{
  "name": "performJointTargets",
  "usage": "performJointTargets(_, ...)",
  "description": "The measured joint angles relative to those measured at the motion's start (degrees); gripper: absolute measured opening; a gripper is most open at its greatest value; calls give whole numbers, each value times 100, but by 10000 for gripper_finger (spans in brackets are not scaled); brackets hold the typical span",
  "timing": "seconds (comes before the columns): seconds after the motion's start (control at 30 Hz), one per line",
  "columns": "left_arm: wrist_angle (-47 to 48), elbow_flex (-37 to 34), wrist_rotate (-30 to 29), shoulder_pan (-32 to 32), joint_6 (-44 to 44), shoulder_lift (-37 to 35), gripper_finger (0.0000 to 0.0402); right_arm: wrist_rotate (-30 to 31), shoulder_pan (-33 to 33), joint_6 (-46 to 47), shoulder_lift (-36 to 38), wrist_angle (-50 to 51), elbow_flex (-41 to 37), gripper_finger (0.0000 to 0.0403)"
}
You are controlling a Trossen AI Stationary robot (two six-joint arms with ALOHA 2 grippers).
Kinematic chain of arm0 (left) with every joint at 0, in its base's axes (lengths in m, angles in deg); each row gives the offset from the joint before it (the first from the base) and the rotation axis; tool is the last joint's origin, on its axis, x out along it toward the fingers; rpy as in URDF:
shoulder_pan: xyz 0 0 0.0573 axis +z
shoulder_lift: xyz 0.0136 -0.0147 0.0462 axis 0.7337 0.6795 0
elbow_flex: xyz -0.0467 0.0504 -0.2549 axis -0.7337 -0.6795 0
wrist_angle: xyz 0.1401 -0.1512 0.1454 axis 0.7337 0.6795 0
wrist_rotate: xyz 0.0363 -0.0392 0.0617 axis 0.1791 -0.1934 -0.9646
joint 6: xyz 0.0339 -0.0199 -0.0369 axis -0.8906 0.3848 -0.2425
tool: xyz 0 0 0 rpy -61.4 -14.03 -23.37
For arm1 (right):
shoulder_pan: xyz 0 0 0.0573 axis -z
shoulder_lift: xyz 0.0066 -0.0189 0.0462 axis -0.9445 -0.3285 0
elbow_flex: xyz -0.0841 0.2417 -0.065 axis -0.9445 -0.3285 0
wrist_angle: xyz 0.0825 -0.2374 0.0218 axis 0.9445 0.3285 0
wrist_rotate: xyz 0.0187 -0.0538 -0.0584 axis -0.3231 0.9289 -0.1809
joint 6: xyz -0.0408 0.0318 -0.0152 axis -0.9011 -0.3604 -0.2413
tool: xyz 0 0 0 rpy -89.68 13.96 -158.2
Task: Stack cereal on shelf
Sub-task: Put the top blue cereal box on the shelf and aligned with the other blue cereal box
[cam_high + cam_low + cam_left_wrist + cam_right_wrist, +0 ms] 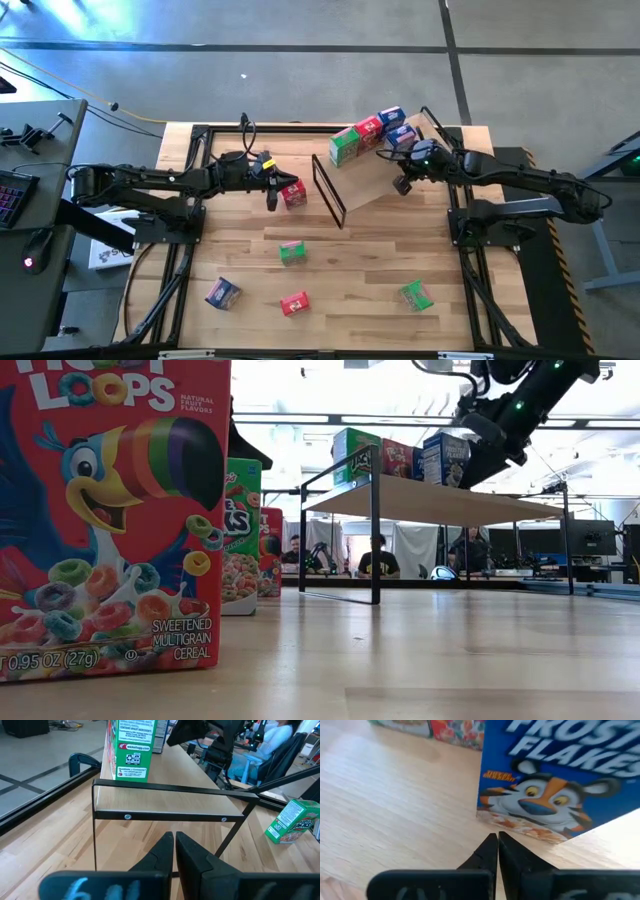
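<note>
The shelf (372,178) is a tilted light board on a black wire frame at the table's far middle. Along its far edge stand a green box (345,147), a red box (368,130) and two blue boxes (392,117), (402,135). My right gripper (497,840) is shut and empty over the board, just short of a blue box (555,795). My left gripper (174,840) is shut and empty, raised left of the shelf, beside a red box (293,193) that stands on the table.
Loose on the table stand a green box (292,252), a blue box (222,293), a red box (295,303) and another green box (416,295). The red box (110,520) fills the low view's left. People sit in the room behind (378,555).
</note>
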Motion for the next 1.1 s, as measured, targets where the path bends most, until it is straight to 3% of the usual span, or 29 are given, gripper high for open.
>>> performJointTargets(0.53, -19, 0, -4, -4, 92, 0, 10, 214, 373, -321, -175, -470, 0, 1)
performJointTargets(1.1, 177, 0, -23, 0, 125, 0, 10, 148, 268, -408, 3, -687, 0, 1)
